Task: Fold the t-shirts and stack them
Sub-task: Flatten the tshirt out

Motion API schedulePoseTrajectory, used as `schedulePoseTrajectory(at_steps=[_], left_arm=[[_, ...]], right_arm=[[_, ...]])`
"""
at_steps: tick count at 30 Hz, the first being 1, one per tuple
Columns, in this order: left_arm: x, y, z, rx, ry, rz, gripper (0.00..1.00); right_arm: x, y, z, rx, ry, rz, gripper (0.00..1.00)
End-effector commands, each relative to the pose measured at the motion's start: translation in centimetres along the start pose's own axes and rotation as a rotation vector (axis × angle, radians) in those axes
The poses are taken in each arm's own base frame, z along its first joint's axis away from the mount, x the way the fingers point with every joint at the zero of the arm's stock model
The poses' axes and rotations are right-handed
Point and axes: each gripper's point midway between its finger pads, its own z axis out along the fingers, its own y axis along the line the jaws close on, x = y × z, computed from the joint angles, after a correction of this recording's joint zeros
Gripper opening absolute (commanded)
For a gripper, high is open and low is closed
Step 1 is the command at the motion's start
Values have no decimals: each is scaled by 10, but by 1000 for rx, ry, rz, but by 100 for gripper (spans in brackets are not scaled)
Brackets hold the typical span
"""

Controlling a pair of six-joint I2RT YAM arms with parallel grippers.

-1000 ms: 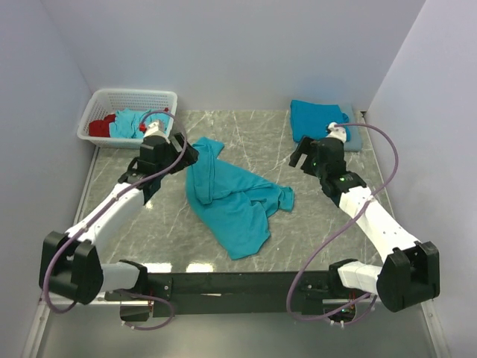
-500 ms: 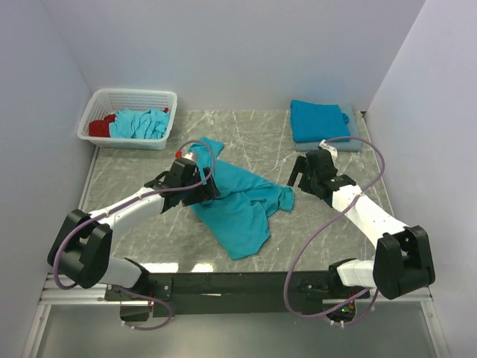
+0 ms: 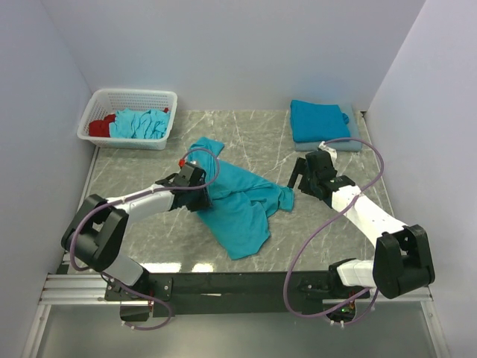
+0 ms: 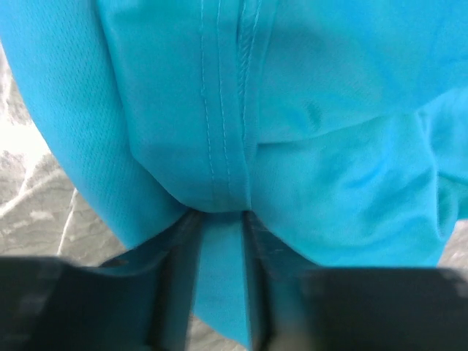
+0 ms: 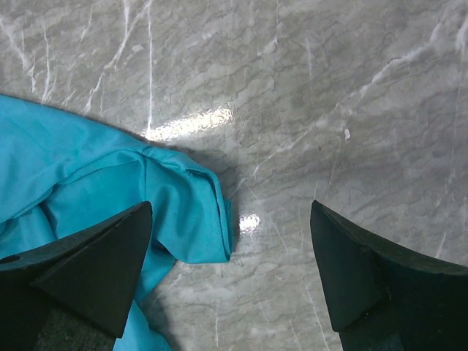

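Observation:
A crumpled teal t-shirt (image 3: 240, 207) lies spread across the middle of the marble table (image 3: 257, 138). My left gripper (image 3: 202, 191) sits low at its left side. In the left wrist view the fingers (image 4: 183, 248) pinch a fold of that t-shirt (image 4: 307, 110) by a stitched hem, with my left gripper (image 4: 219, 223) shut on the cloth. My right gripper (image 3: 299, 174) hovers open just right of the shirt. In the right wrist view the right gripper (image 5: 230, 210) stands wide over a sleeve end (image 5: 191, 219) and bare marble. A folded teal t-shirt (image 3: 319, 119) rests at the back right.
A white lattice basket (image 3: 134, 95) stands at the back left, holding more teal shirts (image 3: 141, 124) and something red (image 3: 100, 127). The folded shirt lies on a grey one (image 3: 350, 143). White walls close in the table on three sides.
My left arm swung from the basket down to the shirt's left side and its jaws closed on a fold. My right gripper came forward from the folded stack towards the shirt's right edge.

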Motion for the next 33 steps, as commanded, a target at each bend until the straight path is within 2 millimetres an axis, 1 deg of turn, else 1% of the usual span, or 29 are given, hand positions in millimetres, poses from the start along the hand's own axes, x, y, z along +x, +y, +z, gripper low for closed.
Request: schedulePoseTrajectory(at_steps=[1,6,8,15,16,18,20,21,24,28,29,33], left_arm=[[-26,-18,-5,19,-80,-2,31],[-29,-13,-7,-32,-92,-12,30],[-32,-14,-7,-34,-99,-14,30],[-32,-16,3,-41,-83,-24,28],[-34,-16,4,-48,-91,-27,26],[-38,-17,6,-54,-104,-35,17],[-43,-18,6,-59,-125,-35,1],[-46,-18,6,-60,-132,-35,1],[-53,-21,2,-48,-168,-26,1],[-67,-25,-11,-29,-238,-7,1],[-70,-25,-14,-25,-249,17,1],[-86,-24,-29,-26,-324,19,1]], right_arm=[[-3,-1,1,9,-20,-11,94],[-3,-1,2,15,-13,-21,93],[-2,-1,3,13,-9,-23,93],[1,5,6,-18,7,-39,93],[2,6,6,-26,10,-43,93],[3,12,5,-63,13,-52,93],[4,15,4,-83,15,-62,92],[5,17,3,-92,14,-74,91],[7,22,1,-113,16,-100,90],[12,27,-1,-125,25,-132,88],[16,30,0,-131,38,-140,88],[30,35,6,-133,74,-151,84]])
